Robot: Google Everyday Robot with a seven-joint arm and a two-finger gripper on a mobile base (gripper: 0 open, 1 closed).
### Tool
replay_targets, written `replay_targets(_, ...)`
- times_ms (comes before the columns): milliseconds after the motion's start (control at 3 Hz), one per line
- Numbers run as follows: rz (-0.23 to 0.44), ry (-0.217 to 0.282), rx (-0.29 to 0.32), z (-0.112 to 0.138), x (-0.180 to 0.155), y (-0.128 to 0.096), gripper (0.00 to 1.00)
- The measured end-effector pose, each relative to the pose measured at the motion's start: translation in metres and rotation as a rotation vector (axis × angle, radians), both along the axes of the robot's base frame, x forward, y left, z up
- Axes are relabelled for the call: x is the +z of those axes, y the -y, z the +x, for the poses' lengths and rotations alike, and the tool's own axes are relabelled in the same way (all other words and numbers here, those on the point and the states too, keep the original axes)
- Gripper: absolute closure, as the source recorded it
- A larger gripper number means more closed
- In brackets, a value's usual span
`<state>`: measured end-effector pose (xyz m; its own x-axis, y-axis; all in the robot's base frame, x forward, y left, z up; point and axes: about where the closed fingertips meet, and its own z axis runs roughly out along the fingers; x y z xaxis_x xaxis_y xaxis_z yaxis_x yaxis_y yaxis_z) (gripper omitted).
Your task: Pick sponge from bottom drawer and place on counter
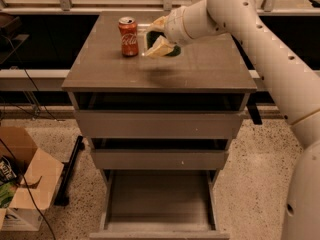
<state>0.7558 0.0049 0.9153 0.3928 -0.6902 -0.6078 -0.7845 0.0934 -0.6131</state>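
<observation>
My gripper is low over the back of the counter, just right of the red soda can. Its two cream fingers are spread apart around the dark green sponge, which shows between them and is partly hidden by them. The sponge is clear of the counter. The bottom drawer is pulled fully open at the foot of the cabinet, and its flat grey floor is bare.
The two upper drawers stand slightly ajar below the counter edge. An open cardboard box sits on the speckled floor at the lower left, with cables beside it. My arm reaches in from the right.
</observation>
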Motion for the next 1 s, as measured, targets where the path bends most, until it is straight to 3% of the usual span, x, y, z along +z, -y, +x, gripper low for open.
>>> replay_targets(333, -0.032, -0.027, -0.055, 0.0141, -0.0227, 0.0179, 0.35)
replay_targets(667, -0.031, -0.029, -0.047, 0.0135, -0.0243, 0.0134, 0.04)
replay_targets(1000, -0.031, -0.031, -0.046, 0.0135, -0.0253, 0.0122, 0.0)
